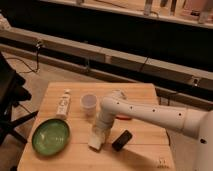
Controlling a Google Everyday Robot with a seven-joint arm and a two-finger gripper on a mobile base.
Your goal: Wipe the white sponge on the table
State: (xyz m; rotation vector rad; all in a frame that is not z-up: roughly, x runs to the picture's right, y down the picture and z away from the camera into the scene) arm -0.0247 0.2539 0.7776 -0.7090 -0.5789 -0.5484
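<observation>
The white sponge (95,143) rests on the wooden table (145,92), near the front middle. My gripper (98,134) points down from the white arm (145,114), which reaches in from the right. The gripper is right on top of the sponge, and the sponge touches the tabletop. The gripper's end merges with the sponge, so the contact between them is hidden.
A green bowl (51,136) sits at the front left. A white bottle (63,103) lies on its side at the left. A clear cup (89,103) stands behind the gripper. A black object (121,140) lies right of the sponge. A small orange thing (125,118) shows under the arm.
</observation>
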